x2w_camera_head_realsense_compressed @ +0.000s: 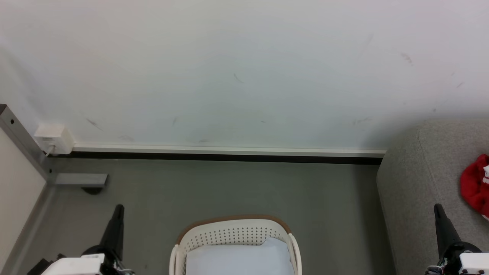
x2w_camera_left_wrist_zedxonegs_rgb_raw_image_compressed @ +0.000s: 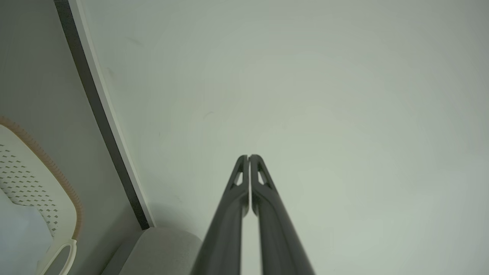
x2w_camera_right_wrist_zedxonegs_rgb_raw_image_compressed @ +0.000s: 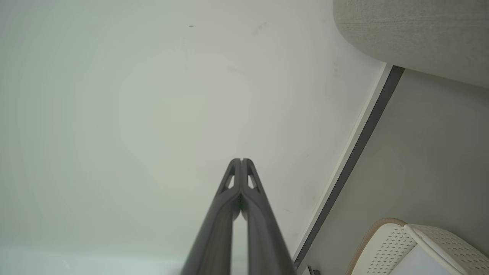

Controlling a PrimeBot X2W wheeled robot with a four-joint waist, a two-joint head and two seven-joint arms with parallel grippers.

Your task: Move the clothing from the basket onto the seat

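The white laundry basket (x2w_camera_head_realsense_compressed: 233,221) stands on the floor, cut off by the bottom edge, with a pale blue-white pad (x2w_camera_head_realsense_compressed: 237,259) lying in it. Right of the basket, the red clothing (x2w_camera_head_realsense_compressed: 473,187) lies on the grey sofa (x2w_camera_head_realsense_compressed: 420,172), cropped at the frame edge, its white markings unreadable. The left tool (x2w_camera_left_wrist_zedxonegs_rgb_raw_image_compressed: 248,156) and the right tool (x2w_camera_right_wrist_zedxonegs_rgb_raw_image_compressed: 241,160), either side of the basket, are clenched on nothing.

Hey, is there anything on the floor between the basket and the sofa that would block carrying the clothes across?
Nothing visible does. Grey floor runs from the basket to the sofa on its right, with nothing standing on that stretch. Red clothing lies on the sofa.
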